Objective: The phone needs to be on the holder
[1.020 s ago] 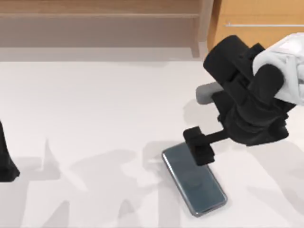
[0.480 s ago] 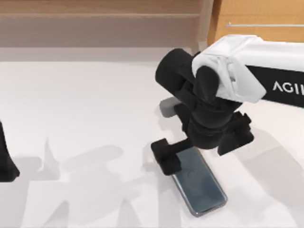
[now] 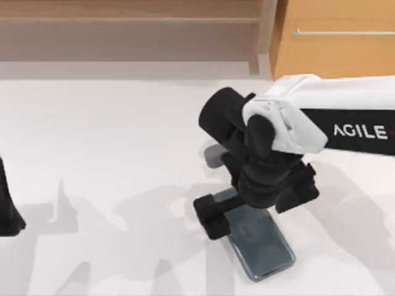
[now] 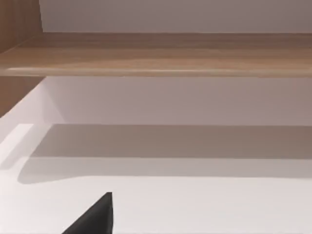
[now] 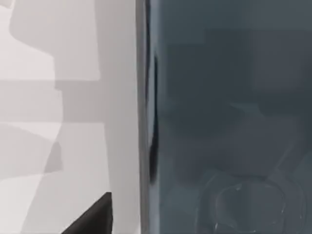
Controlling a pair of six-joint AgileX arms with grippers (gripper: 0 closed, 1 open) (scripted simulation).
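So the phone (image 3: pixel 259 240) is lying flat on the white table (image 3: pixel 111 142), a bit right of centre and toward the near edge in the top view. Its long axis runs on a diagonal, from the far-left end down to the near-right corner. The far end is covered by the right gripper (image 3: pixel 213 216), which hangs directly over it, with one dark finger seen off the phone's left long edge. Whether the fingers are spread or pinched can't be told from what's shown, since the wrist blocks the rest.

In the right wrist view the phone (image 5: pixel 224 117) is very close under the camera, with its long edge running straight through the picture and bare table beside it. That suggests the grip is lined up across the short width, which is probably what the next move depends on.

Looks-wise it's a glossy dark blue-grey slab, rounded corners, thin lighter rim, a faint round mark on the face.

A small grey block (image 3: pixel 213 154) is partly seen on the right gripper; it's part of the gripper, not the holder.

The left gripper (image 3: pixel 7 213) is parked at the table's left edge, well apart from the phone, so the right arm is clearly the nearer one.
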